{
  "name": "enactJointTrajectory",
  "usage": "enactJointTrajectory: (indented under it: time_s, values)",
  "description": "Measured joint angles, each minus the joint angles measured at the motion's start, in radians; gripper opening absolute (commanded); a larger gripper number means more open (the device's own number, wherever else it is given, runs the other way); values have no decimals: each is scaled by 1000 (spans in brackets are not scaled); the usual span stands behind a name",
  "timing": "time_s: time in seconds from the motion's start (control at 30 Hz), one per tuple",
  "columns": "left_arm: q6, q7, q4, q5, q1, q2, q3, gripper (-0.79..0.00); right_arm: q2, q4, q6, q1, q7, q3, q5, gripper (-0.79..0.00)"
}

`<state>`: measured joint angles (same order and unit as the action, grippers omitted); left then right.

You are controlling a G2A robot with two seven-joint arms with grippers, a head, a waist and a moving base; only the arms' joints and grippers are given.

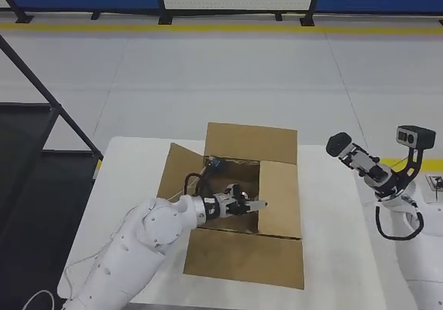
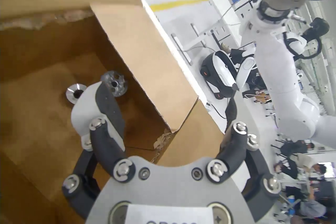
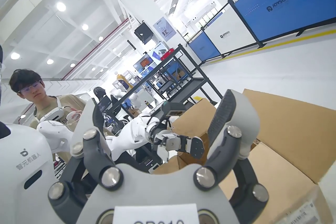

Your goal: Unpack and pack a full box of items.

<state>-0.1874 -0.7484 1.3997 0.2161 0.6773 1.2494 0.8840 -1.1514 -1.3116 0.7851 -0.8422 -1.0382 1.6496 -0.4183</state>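
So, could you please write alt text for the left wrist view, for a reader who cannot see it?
The robot's open left hand hangs over an open cardboard box, holding nothing. Two small shiny round metal parts lie on the box floor near one fingertip. The other white arm rises beyond the box wall.

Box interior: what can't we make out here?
Top view: box floor, hidden by shadow and the left gripper.
Left wrist view: two metal parts, partly behind a finger; type unclear.
Left wrist view: near box floor, covered by the gripper's mounting plate.
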Motion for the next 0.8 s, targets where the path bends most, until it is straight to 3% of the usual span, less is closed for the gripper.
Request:
enactJointTrajectory:
  time_s: [0.27,0.47,0.6,0.8]
  values:
    - [-27,-68,-286,-252,-165,93,-147,0,56,-48,-12,-97,-9,141,-54,0]
    - [-75,-44,-434,-308,-256,162,-227,0,87,-41,0,-115,3,179,-95,0]
    - [-110,7,-445,-284,-286,185,-244,0,104,-49,0,-119,4,185,-105,0]
    - [-105,66,-353,-201,-306,202,-255,0,128,-41,18,-120,22,187,-125,0]
